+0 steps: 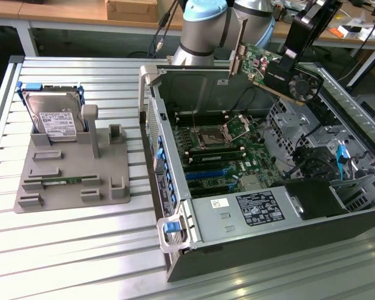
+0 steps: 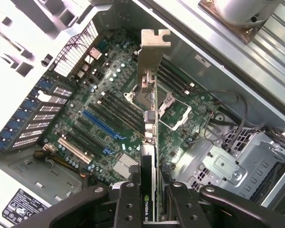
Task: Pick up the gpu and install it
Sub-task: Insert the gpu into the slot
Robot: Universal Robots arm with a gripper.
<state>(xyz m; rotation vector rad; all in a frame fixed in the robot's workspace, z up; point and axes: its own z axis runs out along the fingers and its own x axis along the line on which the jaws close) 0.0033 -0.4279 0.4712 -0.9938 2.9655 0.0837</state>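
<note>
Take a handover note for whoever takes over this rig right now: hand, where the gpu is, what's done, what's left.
Hand: shut on the gpu.
Gpu: held in the air above the open computer case, clear of the motherboard.
Done: pickup.
Left: installing it; the card is not seated in any slot yet.

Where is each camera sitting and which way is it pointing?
Exterior view: off the arm, raised, looking down at the open computer case; arm and gripper holding the gpu show.
Wrist view: on the wrist, looking down along the gpu at the motherboard; gripper fingers show.
Shared: gpu, gripper, motherboard.
</note>
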